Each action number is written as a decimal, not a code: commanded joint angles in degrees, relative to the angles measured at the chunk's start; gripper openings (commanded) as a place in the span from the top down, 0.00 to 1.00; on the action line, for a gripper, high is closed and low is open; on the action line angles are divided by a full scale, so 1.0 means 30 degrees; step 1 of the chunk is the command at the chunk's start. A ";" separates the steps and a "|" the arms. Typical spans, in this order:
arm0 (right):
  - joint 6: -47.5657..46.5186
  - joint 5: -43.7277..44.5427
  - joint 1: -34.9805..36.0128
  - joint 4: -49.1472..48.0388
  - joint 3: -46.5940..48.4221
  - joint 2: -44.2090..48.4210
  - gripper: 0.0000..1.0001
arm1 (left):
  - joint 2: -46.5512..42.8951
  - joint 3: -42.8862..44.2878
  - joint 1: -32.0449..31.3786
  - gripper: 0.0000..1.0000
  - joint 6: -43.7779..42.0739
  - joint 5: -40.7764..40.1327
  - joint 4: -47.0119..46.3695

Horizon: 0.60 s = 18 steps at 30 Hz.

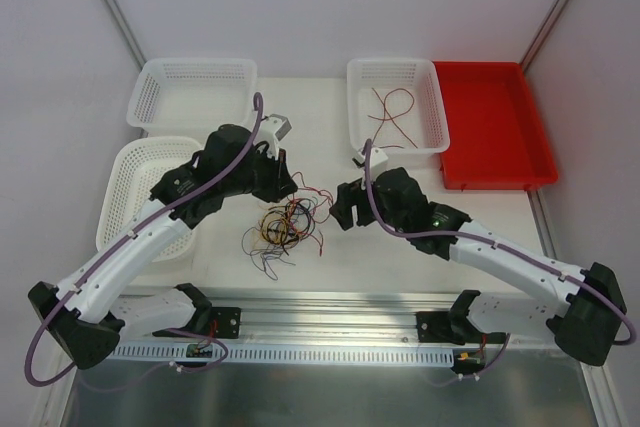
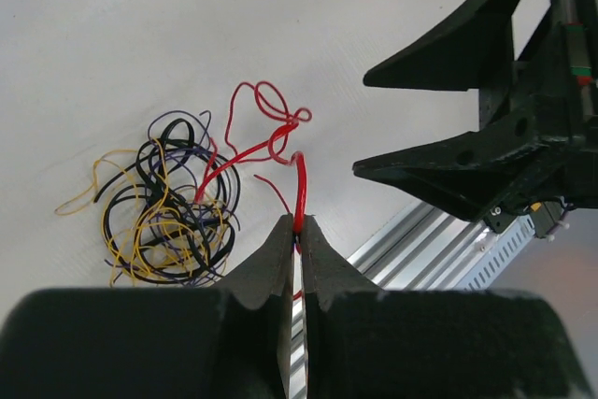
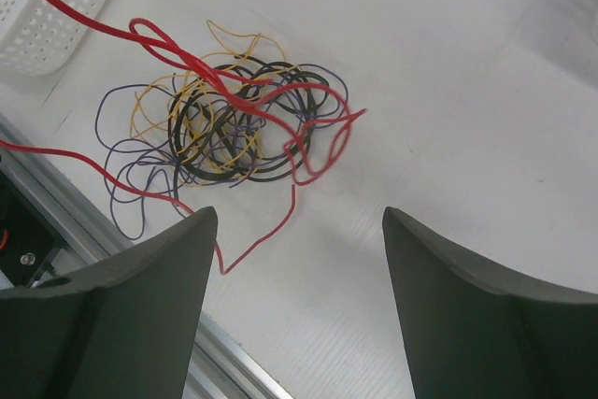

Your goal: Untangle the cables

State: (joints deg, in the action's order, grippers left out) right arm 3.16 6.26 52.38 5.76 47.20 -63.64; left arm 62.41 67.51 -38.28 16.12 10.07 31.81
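**My left pincer nips 1 red cable beside the tangle; my right pincer gapes wide over it**

The work surface is a matte white table (image 1: 330, 152) in a booth of plain pale walls (image 1: 330, 7). A ribbed aluminium rail (image 1: 330, 312) runs along the near edge, where my 2 arm bases are bolted.

The cables (image 1: 285, 227) lie in a loose, curly heap on the bare table near its front middle, between my 2 wrists. Black, yellow-orange and dark blue-purple loops are wound through each other, with red strands crossing over and trailing out.

My left pincer (image 2: 299, 223) is closed to a thin slit on the red cable (image 2: 301, 184). That cable rises from my fingertips, twists into small loops and runs back into the heap.

My right pincer (image 3: 297, 221) is spread wide and holds nothing. It hovers above the heap's near-right side, and the table shows between its 2 dark fingers.

3 white mesh baskets stand around the work area:
- 1 at the far left (image 1: 195, 65)
- 1 nearer on the left (image 1: 125, 177), partly covered by my left arm
- 1 at the far right (image 1: 392, 65), with a separate red wire (image 1: 392, 112) lying inside it

A red tray (image 1: 495, 127) sits just beside that last basket, on its right.
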 commanded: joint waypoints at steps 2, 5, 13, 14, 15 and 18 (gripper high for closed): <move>0.0295 -0.1588 0.0059 -0.2942 0.0379 -0.0788 0.25 | -0.0999 -0.0148 -0.0130 1.00 0.0603 0.0657 -0.0995; 0.0004 -0.1912 0.0059 -0.3442 0.0584 -0.1228 0.22 | -0.0999 -0.0032 -0.0159 1.00 0.0574 0.1038 -0.0966; -0.1487 -0.1413 0.0059 -0.3502 0.1871 -0.2458 0.16 | -0.1116 0.0262 -0.0159 1.00 0.0457 0.1478 -0.0995; -0.1550 -0.1559 0.0030 -0.3531 0.2048 -0.2663 0.16 | -0.1117 0.0349 -0.0159 1.00 0.0486 0.1566 -0.0995; -0.1638 -0.1908 0.0001 -0.3618 0.2195 -0.3129 0.17 | -0.1117 0.0379 -0.0188 1.00 0.0486 0.1683 -0.0995; -0.1581 -0.3605 0.0001 -0.4172 0.2489 -0.3746 0.18 | -0.1146 0.0438 -0.0217 1.00 0.0486 0.1772 -0.0995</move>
State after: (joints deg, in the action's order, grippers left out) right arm 0.01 -0.16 52.36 -2.15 51.64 -73.34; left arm 60.14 67.22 -38.30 17.10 13.39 30.70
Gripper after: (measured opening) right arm 0.825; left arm 0.011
